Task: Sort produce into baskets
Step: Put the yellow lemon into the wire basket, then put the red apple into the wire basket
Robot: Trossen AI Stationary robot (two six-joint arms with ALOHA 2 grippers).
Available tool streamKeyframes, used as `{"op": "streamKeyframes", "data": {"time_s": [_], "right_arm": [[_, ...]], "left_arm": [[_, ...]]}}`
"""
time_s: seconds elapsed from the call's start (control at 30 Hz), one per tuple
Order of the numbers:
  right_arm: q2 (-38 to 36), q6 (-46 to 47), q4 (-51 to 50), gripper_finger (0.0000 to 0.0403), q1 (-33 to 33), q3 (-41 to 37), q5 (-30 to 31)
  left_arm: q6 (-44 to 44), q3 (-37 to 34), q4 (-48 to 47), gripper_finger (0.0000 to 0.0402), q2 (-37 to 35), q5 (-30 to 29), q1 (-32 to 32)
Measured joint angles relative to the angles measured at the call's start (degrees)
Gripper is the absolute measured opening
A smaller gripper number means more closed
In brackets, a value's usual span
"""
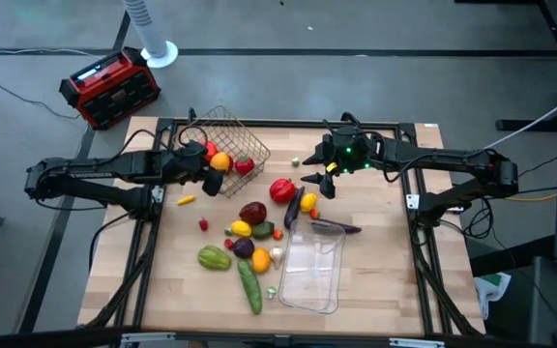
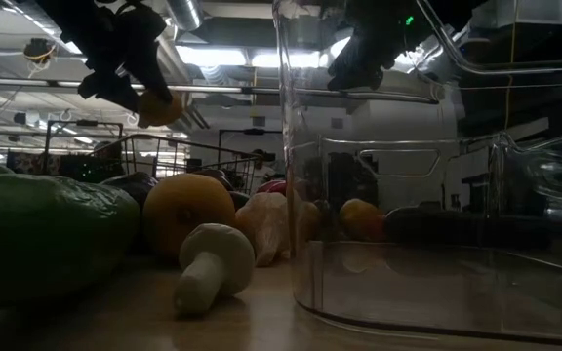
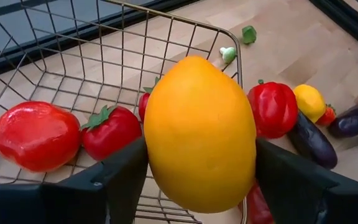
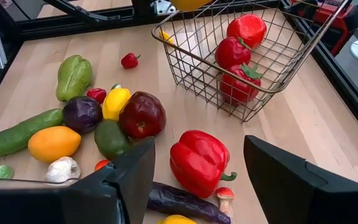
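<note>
- Our left gripper (image 1: 213,166) is hanging just above the near rim of the wire basket (image 1: 249,137), its fingers (image 3: 120,171) pinching an orange fruit (image 3: 199,132) from both sides.
- We're carrying it high, most likely so it clears the wire wall before we let go.
- The basket is standing upright at the back of the tabletop (image 1: 375,290), with red tomatoes (image 3: 36,135) and other red pieces lying inside against the mesh.
- Our right gripper (image 1: 329,176) is hovering with fingers spread wide and holding nothing, looking down on the red pepper (image 4: 199,160) and a dark eggplant (image 4: 180,201) beside it.
- That puts it over the loose pile, probably lining up its next pick.
- The clear tray (image 1: 310,275) is sitting toward the front, looking empty, with a purple eggplant (image 1: 337,227) lying across its far edge.
- The rest of the produce is crowding the middle: green squash (image 1: 214,257), cucumber (image 1: 249,288), yellow lemon (image 1: 241,229), dark red apple (image 1: 252,212).
- Open room: bare wood to the left and front; between the two grippers the gap is modest, so we're judging the basket rim and the pepper as the tight spots.
</note>
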Motion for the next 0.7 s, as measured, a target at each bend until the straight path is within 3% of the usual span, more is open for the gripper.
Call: {"op": "streamKeyframes", "data": {"time_s": [0.23, 0.5, 0.7], "right_arm": [[0.0, 0.0, 0.7, 0.0241, 0.0, 0.0, -5.0], [2.5, 0.1, 3.1, 0.0245, 1.6, 0.0, -8.5], [7.7, -0.1, 8.8, 0.0307, 5.5, 0.0, -9.5]], "left_arm": [[0.1, 0.0, 0.0, 0.0337, 0.0, 0.0, 0.0], [0.1, 0.0, 0.0, 0.0358, 0.0, -0.2, 0.0], [0.4, 0.0, 0.0, 0.0359, 0.0, -0.3, 0.0]]}}
